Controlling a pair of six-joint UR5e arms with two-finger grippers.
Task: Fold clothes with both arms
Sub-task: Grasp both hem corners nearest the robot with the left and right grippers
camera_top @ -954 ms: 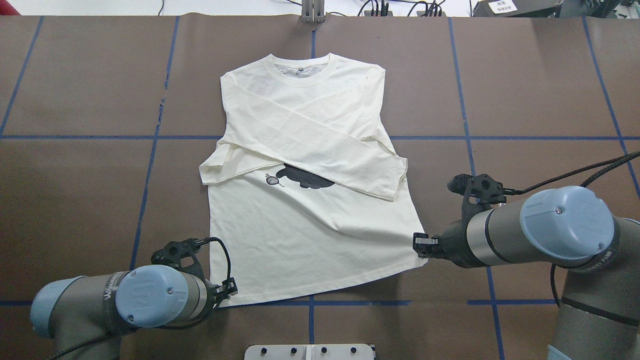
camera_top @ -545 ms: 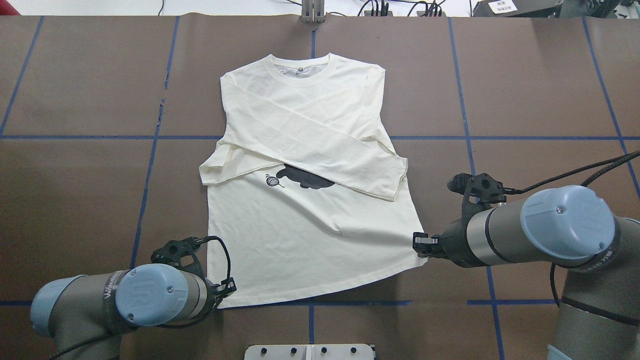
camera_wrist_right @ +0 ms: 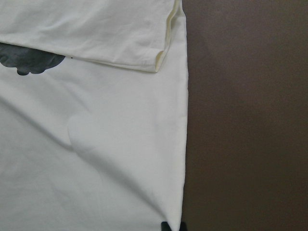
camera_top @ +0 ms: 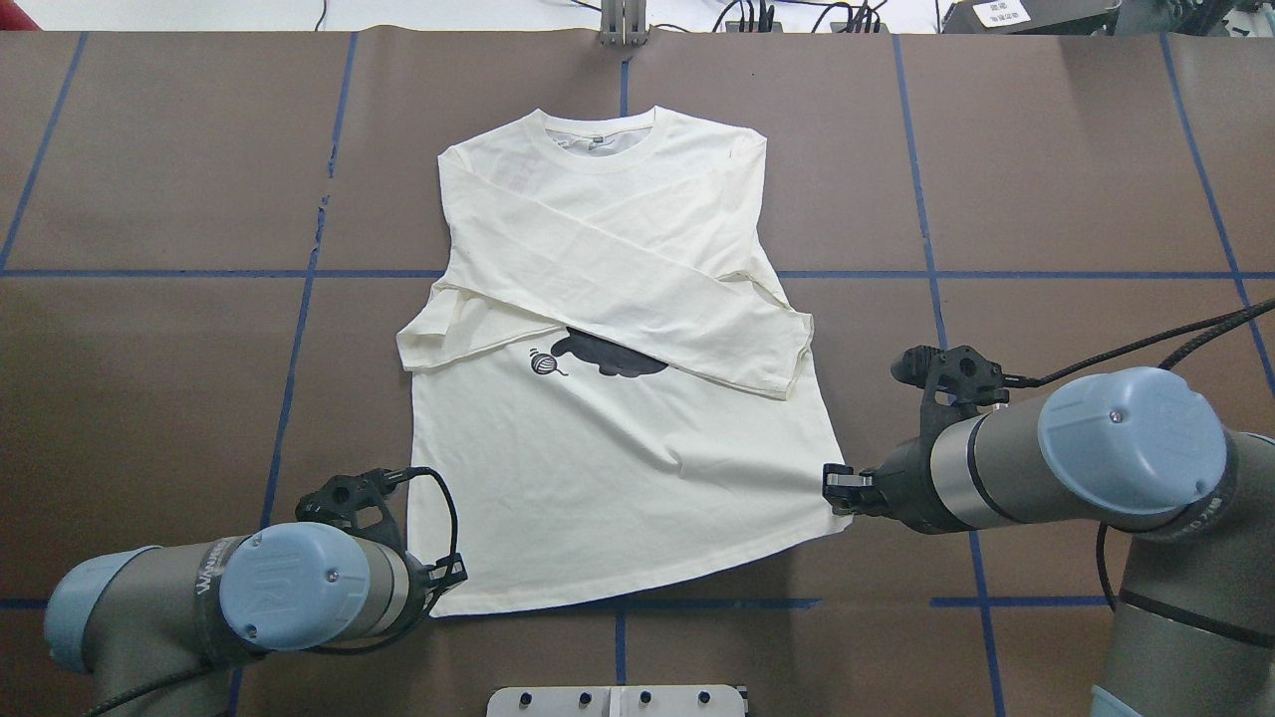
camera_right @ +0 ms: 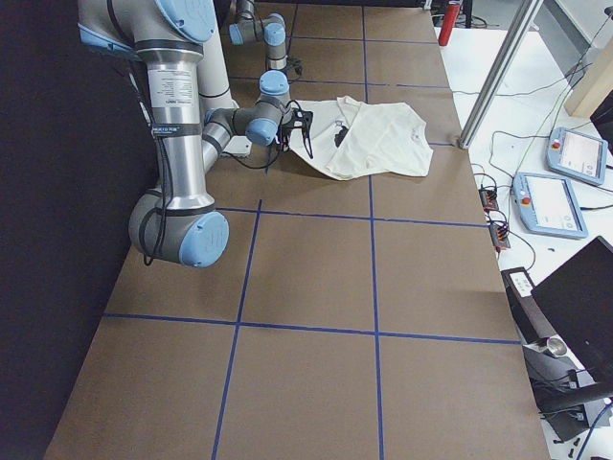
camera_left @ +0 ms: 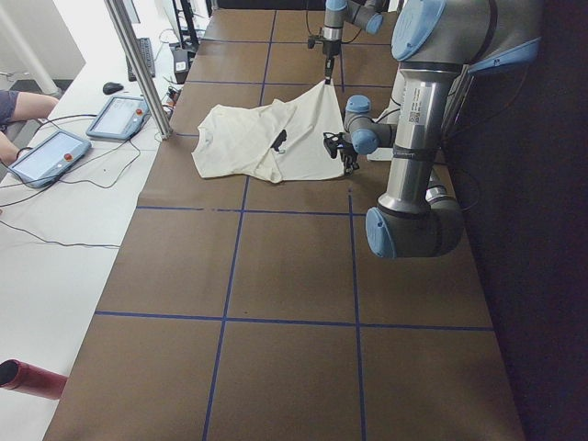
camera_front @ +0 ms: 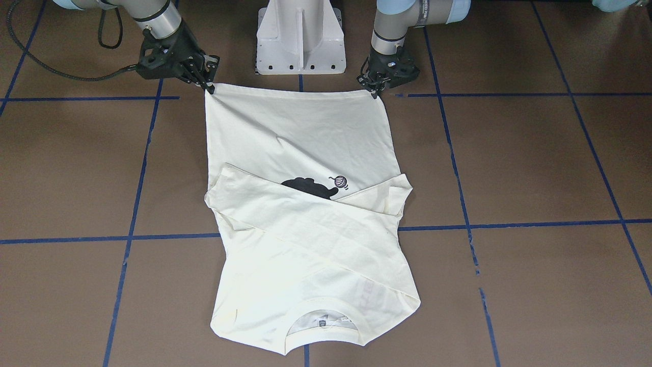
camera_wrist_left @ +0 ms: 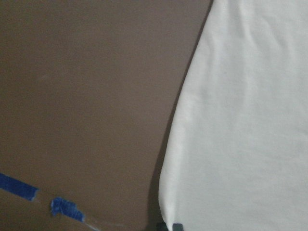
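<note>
While shirt lies spread, left claw, right claw pinch hem (low).

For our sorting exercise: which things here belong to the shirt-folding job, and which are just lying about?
Job:
cream shirt
left arm
right arm
(both arms' jaws pinch hem corners)

Lying about:
tablets
red cylinder
</note>
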